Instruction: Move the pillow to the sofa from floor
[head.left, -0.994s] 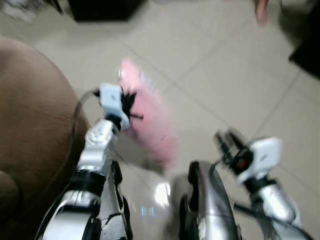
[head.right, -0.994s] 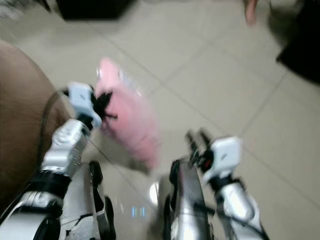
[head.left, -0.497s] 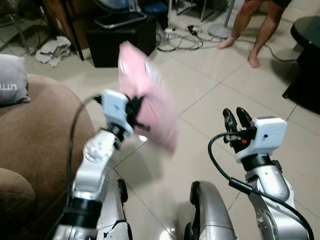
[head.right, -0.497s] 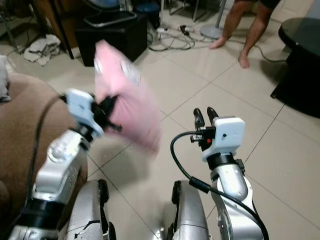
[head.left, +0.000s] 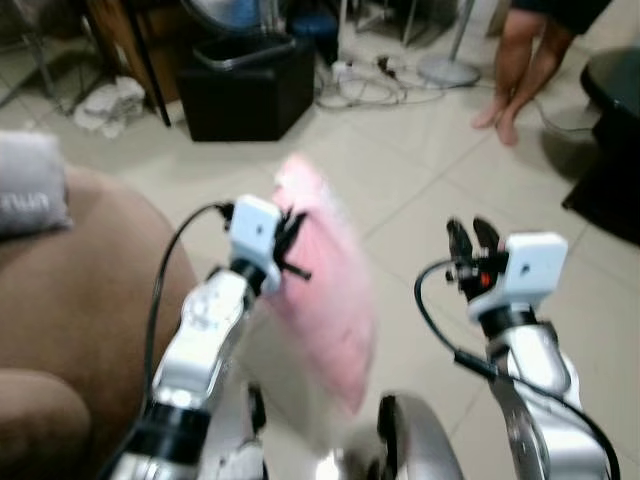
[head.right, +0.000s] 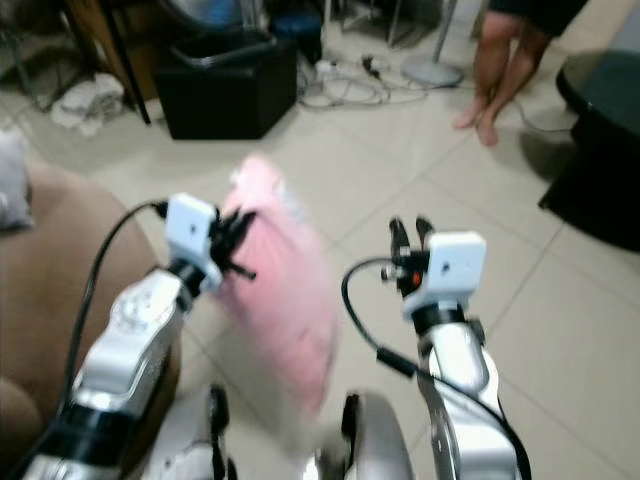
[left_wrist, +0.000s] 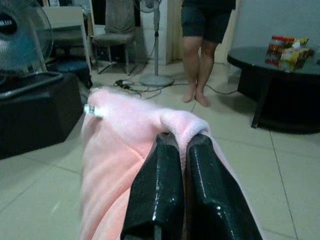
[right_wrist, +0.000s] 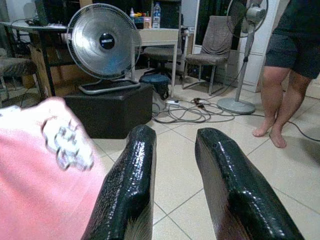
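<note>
since half a second ago the pillow (head.left: 325, 290) hangs lower in the head views, now at frame centre, where before it stood up near the upper middle; the person's legs (head.left: 518, 60) have shifted toward the upper right.

left gripper (left_wrist: 182, 145): fingers pressed together, pinching a fold of the pink pillow's edge. the pillow hangs clear of the tiled floor (head.left: 420, 160), just beside the brown sofa (head.left: 70, 300), which occupies the left of the head views. the pillow is not on the sofa.

right gripper (right_wrist: 172, 145): fingers spread apart, holding nothing, raised at the centre right of the head views, near the pillow but not touching it.

view differences:
- the left wrist view shows the pinch point itself, plus a dark table (left_wrist: 280, 75) with packets on it at upper right.
- the right wrist view shows a fan (right_wrist: 104, 47) on a black box (right_wrist: 112, 107), cables on the floor, and a second fan on a stand (right_wrist: 242, 55) at upper right.
- the head views show a grey cushion (head.left: 30, 185) on the sofa at upper left; these views are blurred.
</note>
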